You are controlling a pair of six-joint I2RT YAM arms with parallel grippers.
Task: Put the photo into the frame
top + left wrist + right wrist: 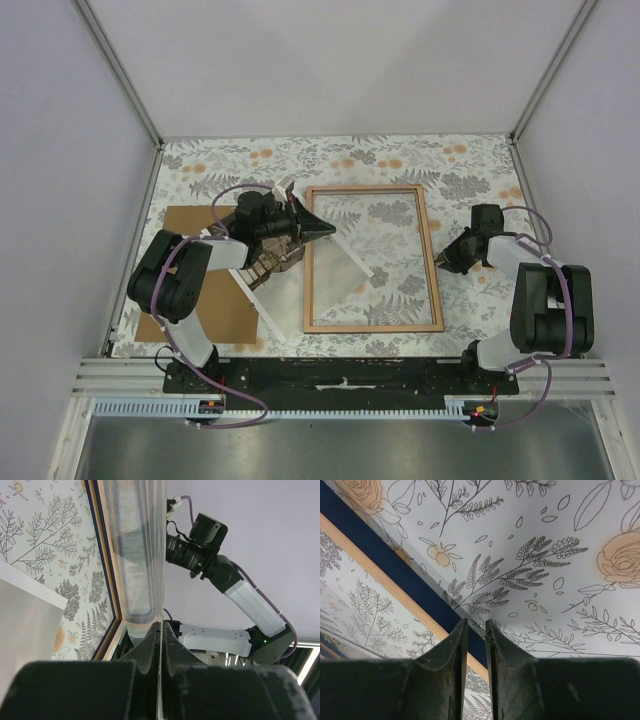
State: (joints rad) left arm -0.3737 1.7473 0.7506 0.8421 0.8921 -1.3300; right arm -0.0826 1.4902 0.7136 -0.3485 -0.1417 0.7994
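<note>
The frame (pixel 370 327) lies flat mid-table, its wood-coloured side up; its dark blue side edge (pixel 395 575) runs across the right wrist view. My left gripper (pixel 322 230) is at the frame's upper left, shut on the edge of a thin clear pane (pixel 340 270) that slopes down into the frame. That pane (pixel 140 540) shows edge-on between my left gripper's (pixel 161 625) closed jaws. The photo (pixel 285 300) reaches from left of the frame under its left rail into the opening, partly under my left arm, and is pale in the left wrist view (pixel 25 625). My right gripper (pixel 446 258) hovers just outside the frame's right rail, its jaws (pixel 476 622) slightly apart and holding nothing.
A brown fibreboard backing panel (pixel 215 300) lies at the left, under the left arm and partly under the photo. A floral cloth (pixel 470 170) covers the table. Grey walls close in the back and both sides. The right arm (pixel 235 590) shows beyond the pane.
</note>
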